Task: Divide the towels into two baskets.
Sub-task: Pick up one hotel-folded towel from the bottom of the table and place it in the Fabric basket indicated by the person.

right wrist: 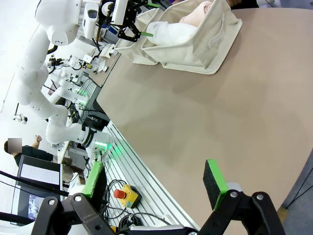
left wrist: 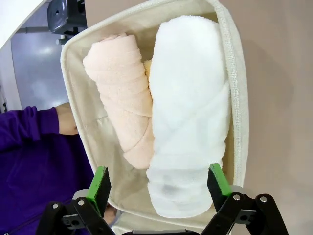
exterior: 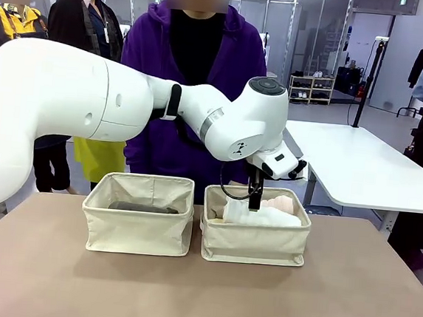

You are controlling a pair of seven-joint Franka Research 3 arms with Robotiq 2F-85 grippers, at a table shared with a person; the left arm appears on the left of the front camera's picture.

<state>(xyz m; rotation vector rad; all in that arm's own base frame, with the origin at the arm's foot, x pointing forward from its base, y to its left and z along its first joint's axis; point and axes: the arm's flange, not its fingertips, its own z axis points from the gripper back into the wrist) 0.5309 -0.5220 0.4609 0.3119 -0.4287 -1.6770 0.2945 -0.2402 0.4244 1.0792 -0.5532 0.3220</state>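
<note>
**Left pincer open above the white towel in the right-hand basket**

From the front, the dark grey towel (exterior: 143,207) lies in the left basket (exterior: 137,230). The left pincer (exterior: 254,201) hangs over the right basket (exterior: 255,240). Its wrist view adds detail: jaws spread wide, the white towel (left wrist: 188,107) lying between and beyond them, touching the pale pink towel (left wrist: 122,88). The right pincer (right wrist: 155,183) hangs open over bare desk (right wrist: 234,112).
</note>
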